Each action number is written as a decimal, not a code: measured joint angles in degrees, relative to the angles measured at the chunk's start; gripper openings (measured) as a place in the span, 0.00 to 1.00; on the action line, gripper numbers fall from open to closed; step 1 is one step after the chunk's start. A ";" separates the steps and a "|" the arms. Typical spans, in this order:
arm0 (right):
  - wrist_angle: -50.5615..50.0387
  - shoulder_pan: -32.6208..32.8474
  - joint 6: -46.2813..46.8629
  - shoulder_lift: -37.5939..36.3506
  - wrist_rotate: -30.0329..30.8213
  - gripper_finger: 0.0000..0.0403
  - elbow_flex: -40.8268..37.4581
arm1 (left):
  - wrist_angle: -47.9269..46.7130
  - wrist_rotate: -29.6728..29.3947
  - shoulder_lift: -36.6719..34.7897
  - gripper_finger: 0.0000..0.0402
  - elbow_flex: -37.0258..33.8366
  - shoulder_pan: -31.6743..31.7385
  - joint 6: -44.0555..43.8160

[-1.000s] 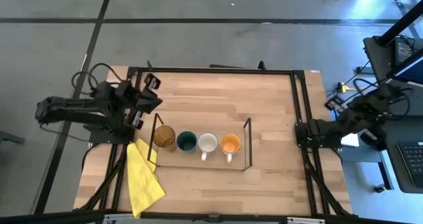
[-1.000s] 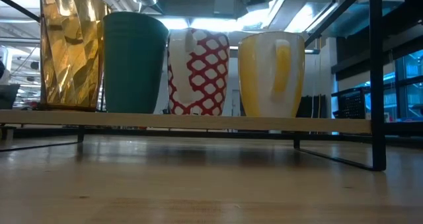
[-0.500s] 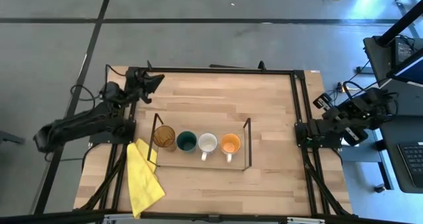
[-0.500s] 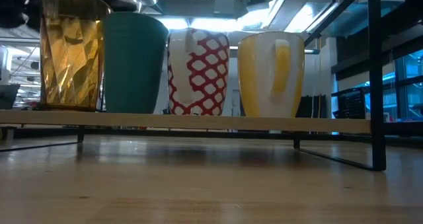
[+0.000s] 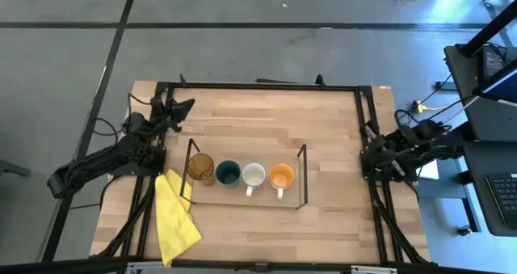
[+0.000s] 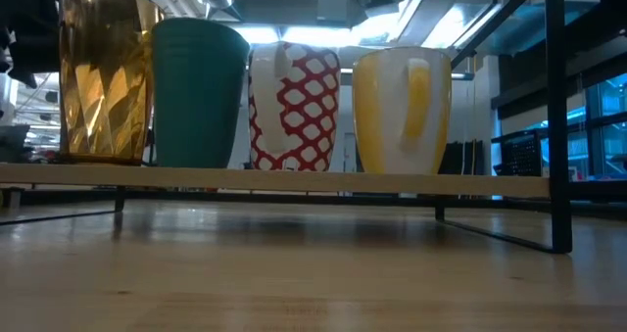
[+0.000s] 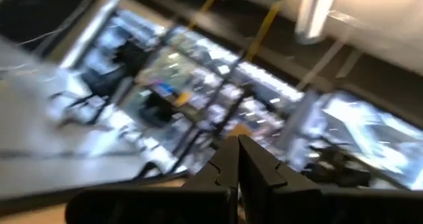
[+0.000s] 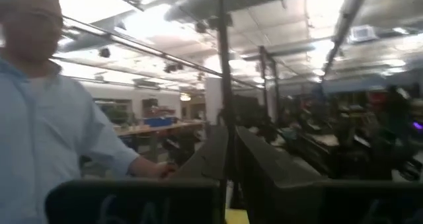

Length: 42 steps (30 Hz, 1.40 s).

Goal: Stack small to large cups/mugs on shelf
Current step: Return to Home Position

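Observation:
Four cups stand upright in a row on the shelf (image 5: 246, 195), resting on their bases. From left to right they are an amber tumbler (image 5: 200, 167), a dark green cup (image 5: 228, 173), a white mug (image 5: 254, 174) with a red pattern (image 6: 294, 107), and an orange mug (image 5: 282, 175). My left gripper (image 5: 184, 105) is shut and holds nothing; it hovers at the table's far left corner, away from the shelf. My right gripper (image 8: 228, 141) is drawn back at the table's right edge, its fingers together with nothing between them.
A yellow cloth (image 5: 174, 217) lies on the table's near left, beside the shelf's left wire frame (image 5: 187, 169). The black table frame (image 5: 258, 86) runs round the wooden top. A person in a light blue shirt (image 8: 53, 125) stands in the room beyond the table.
My left arm has swung back from beside the shelf's left end toward the table's far edge and has sunk, its gripper now pointing past the far left corner. My right arm has folded lower at the right edge. The cups have stayed in place.

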 joint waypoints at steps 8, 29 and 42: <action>6.35 -0.09 0.65 -0.02 6.70 0.08 -8.51 | -10.08 -5.00 -0.54 0.00 0.00 4.69 -0.26; -5.84 -3.50 11.99 1.49 29.45 0.08 -17.59 | -37.02 -6.70 -0.60 0.00 0.07 13.20 7.15; -5.96 -3.50 -3.69 1.51 29.35 0.08 -17.59 | -37.01 -6.65 -0.61 0.00 0.07 13.20 7.13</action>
